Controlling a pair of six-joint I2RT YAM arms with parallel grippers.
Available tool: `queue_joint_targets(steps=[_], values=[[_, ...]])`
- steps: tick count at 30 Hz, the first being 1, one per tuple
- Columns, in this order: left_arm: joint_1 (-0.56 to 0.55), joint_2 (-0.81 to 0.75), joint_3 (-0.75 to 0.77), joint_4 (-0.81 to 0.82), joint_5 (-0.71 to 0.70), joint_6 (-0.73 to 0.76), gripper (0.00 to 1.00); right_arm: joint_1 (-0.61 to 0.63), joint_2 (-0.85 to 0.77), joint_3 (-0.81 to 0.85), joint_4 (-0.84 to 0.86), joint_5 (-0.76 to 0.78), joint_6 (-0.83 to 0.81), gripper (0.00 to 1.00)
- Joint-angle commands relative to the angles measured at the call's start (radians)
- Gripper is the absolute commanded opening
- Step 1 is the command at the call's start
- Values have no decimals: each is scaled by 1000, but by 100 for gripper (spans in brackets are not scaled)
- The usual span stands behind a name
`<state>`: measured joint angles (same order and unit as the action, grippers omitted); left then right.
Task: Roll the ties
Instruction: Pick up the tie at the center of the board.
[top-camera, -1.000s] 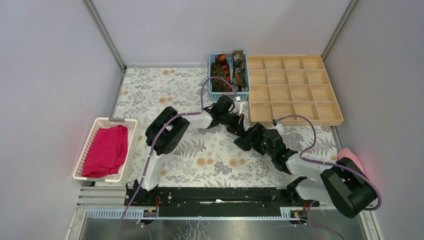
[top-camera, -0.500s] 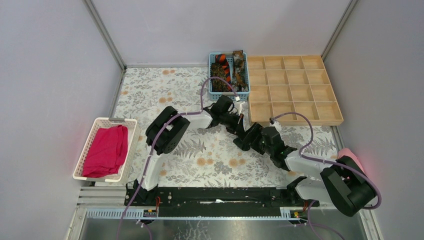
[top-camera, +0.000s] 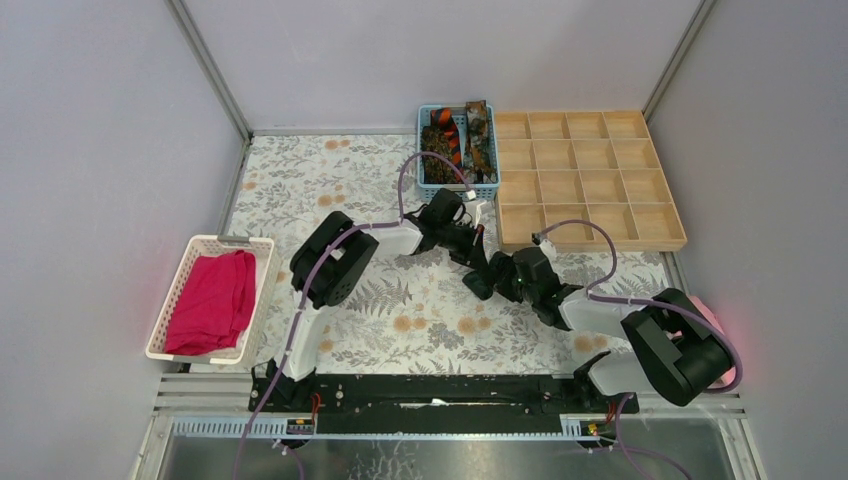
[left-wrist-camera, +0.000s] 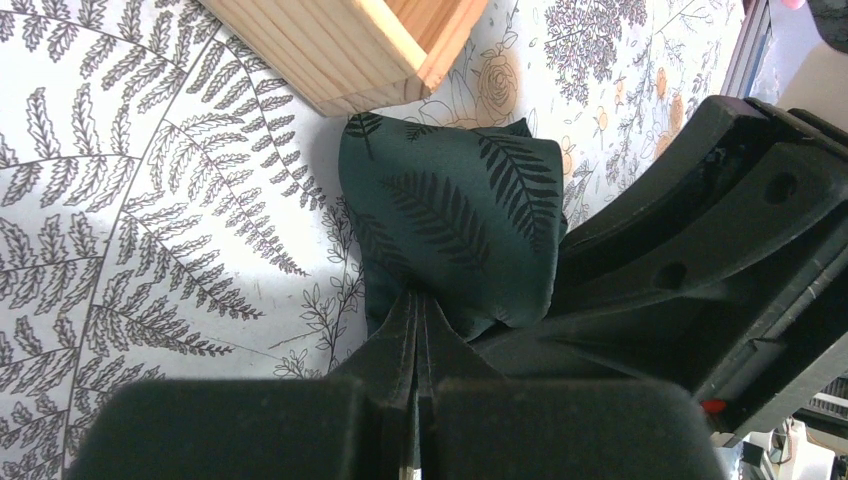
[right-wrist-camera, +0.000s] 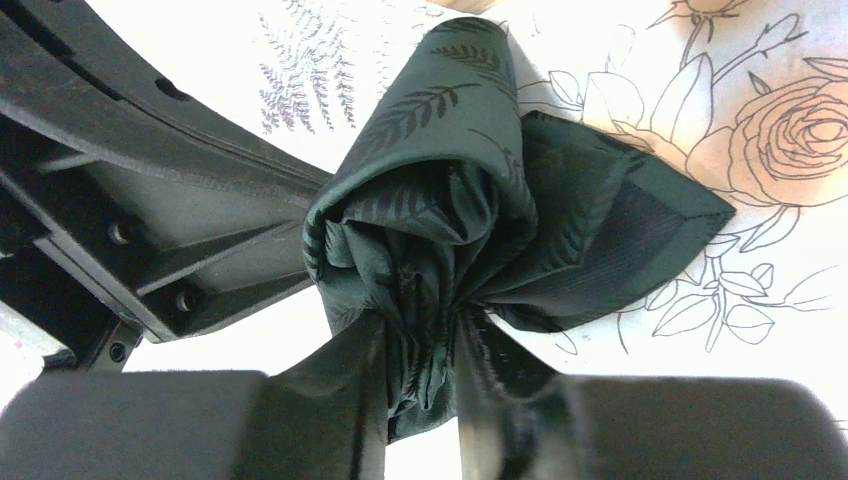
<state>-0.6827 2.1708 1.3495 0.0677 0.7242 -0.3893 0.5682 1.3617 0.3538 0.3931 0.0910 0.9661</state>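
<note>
One dark green tie (left-wrist-camera: 455, 225) is pinched by the clenched left end effector (left-wrist-camera: 418, 345), its bundle just ahead of those tips; bunched folds are gripped by the right end effector (right-wrist-camera: 425, 385).

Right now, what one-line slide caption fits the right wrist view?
Right gripper pinching a bunched dark green fern-print tie, with the floral tablecloth behind it.

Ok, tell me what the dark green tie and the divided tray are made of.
The dark green tie: woven fabric, probably silk or polyester, slight sheen, soft crumpled folds, tonal fern pattern. The divided tray: pale unfinished-looking wood, visible grain lines.
</note>
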Motion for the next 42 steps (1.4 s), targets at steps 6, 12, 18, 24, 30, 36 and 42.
queue_joint_targets(steps=[6, 12, 18, 24, 30, 36, 42], values=[[-8, -71, -12, -20, -26, 9, 0, 3, -38, 57, -290, 64, -122, 0], [25, -228, -12, -88, -189, -31, 0, 4, -220, 145, -500, 136, -200, 0], [49, -398, -52, -155, -349, -55, 0, 5, -328, 303, -719, 253, -291, 0], [49, -481, -127, -98, -378, -79, 0, 3, -240, 473, -782, 389, -365, 0], [49, -483, -155, -72, -369, -85, 0, -37, -46, 596, -753, 450, -433, 0], [49, -481, -162, -54, -356, -83, 0, -110, 74, 665, -704, 412, -484, 0], [49, -483, -167, -43, -346, -80, 0, -198, 218, 738, -683, 319, -522, 0]])
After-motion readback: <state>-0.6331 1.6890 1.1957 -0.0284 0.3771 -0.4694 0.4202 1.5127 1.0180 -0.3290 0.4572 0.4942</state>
